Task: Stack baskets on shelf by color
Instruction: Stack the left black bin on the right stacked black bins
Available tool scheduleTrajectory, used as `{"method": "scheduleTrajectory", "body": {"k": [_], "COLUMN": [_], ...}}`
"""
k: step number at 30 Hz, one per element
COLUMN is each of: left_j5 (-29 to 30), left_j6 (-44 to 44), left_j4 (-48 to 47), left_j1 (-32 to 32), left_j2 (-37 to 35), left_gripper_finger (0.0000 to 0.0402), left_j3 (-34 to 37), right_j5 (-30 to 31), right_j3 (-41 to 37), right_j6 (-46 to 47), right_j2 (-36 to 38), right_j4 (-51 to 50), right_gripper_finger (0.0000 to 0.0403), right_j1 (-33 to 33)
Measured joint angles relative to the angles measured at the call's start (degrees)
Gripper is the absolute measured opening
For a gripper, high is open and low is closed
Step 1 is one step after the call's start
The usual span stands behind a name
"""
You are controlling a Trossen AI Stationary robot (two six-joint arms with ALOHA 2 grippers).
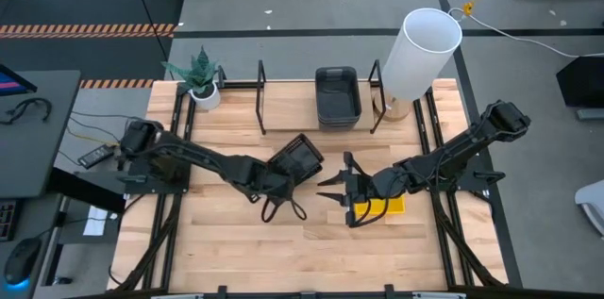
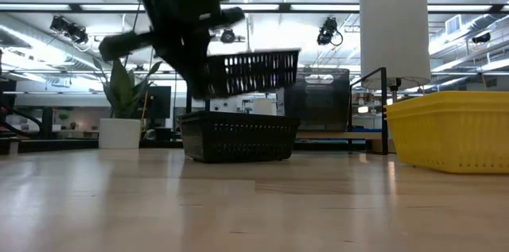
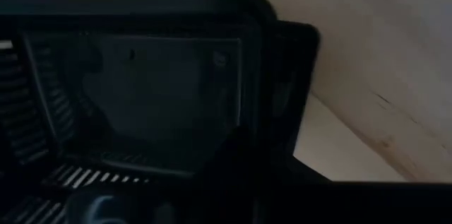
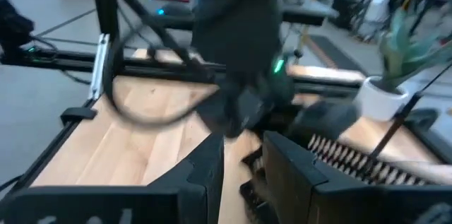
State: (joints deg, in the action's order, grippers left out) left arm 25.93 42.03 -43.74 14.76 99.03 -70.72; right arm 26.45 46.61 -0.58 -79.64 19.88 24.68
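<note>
Left pincer [image 1: 276, 178]: clamped on slatted black basket [image 1: 300, 158], airborne.
Right pincer [image 1: 347, 191]: part-open, empty, beside yellow basket [image 1: 389, 207].
Risk: one-sided rim hold; basket may tilt, snag shelf [image 1: 283, 101].

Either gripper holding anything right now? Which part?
The left gripper is shut on the rim of a black slatted basket, lifted off the table. The right gripper, beside a yellow basket, holds nothing.

Two dark jointed arms, black looping cables, one green indicator light
</note>
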Motion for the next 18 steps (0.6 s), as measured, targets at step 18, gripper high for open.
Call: {"method": "scheduleTrajectory", "body": {"k": [18], "left_j5": [-7.93], "left_j6": [8.43], "left_j4": [-3.02], "left_j1": [-3.3], "left_j2": [3.01], "left_gripper_finger": [0.0026], "left_j3": [0.0], "right_j5": [4.53], "right_j3": [0.0], "right_j6": [-6.71], "right_j2": [0.0], "right_j4": [4.98], "right_gripper_finger": [0.0105], "right_j1": [3.42]}}
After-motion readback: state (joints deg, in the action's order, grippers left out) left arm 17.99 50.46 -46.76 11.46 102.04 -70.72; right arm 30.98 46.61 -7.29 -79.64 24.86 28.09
